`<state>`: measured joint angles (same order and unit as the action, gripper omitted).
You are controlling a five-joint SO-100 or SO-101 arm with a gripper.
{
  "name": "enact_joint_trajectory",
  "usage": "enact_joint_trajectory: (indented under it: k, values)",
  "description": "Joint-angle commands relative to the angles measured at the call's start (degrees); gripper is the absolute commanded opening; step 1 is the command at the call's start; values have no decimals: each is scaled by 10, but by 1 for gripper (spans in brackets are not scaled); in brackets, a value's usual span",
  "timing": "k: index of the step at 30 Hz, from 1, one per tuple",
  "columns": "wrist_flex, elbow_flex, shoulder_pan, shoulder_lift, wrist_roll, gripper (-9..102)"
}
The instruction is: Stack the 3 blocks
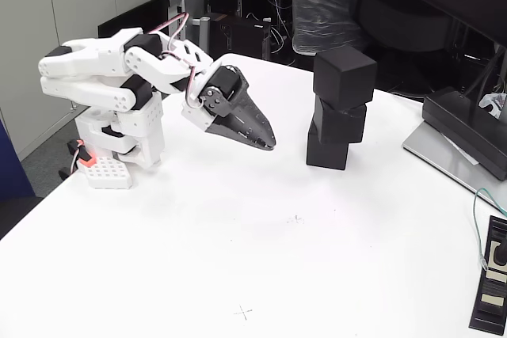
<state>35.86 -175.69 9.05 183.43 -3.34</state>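
White table, lab clutter behind: cables, bagged gear, dark monitor edge top right. Flat black device on grey base at right edge, small black strip lower right. Arm folded low at left. Gripper hung just off table, jaws closed, held nothing. Blocks stacked three high, bit crooked, right of gripper, clear gap between.

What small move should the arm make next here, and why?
Probably just retreat to rest. The three blocks already stand stacked, though skewed, and the gripper hangs apart to their left in the fixed view, holding nothing. Touching the tower might topple it.
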Motion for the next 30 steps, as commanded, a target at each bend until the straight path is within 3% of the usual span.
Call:
enact_joint_trajectory:
  k: [1, 14, 30]
  values:
    - [-10, 2, 1, 4, 29, -1]
    - [-4, -9, 0, 37, 33, -1]
    - [-4, -13, -66, 49, 38, -1]
